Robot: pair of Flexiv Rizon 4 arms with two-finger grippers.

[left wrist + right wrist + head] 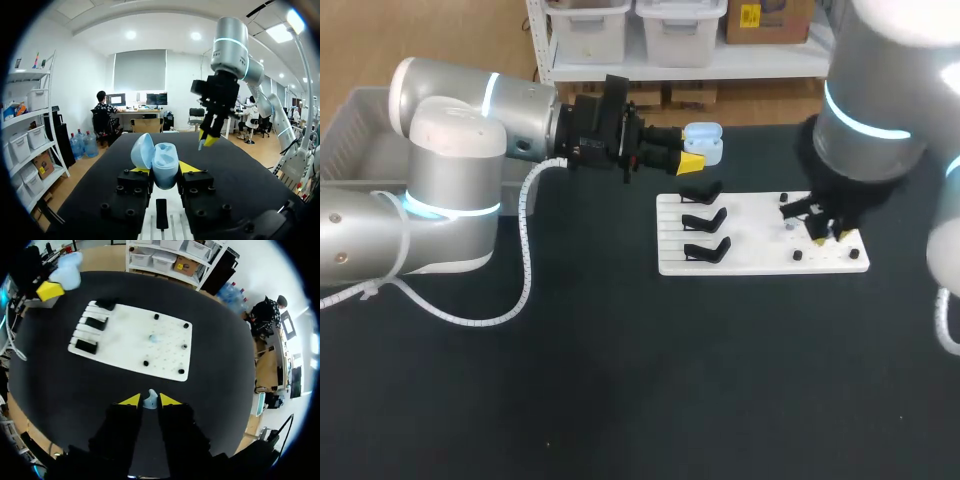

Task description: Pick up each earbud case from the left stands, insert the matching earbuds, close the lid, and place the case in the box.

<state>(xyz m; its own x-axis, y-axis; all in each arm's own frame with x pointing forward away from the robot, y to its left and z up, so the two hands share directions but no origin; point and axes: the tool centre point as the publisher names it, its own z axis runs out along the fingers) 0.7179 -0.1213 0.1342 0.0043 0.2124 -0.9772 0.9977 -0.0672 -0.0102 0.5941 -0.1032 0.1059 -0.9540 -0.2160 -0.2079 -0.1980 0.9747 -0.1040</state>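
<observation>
My left gripper (696, 158) is shut on a pale blue earbud case (705, 142), held above the table behind the white board (760, 260). In the left wrist view the case (164, 164) sits between the yellow tips with its lid (142, 150) open. My right gripper (148, 400) is shut on a small pale blue earbud (149, 400), high over the board's right part (828, 232). Another pale blue earbud (153, 338) lies on the board among the pegs. Three black stands (705, 220) line the board's left side, all bare.
A grey bin (360, 140) sits at the table's far left behind my left arm. Small black pegs (181, 371) stand at the board's right part. The black table (620, 380) stretches wide in front of the board.
</observation>
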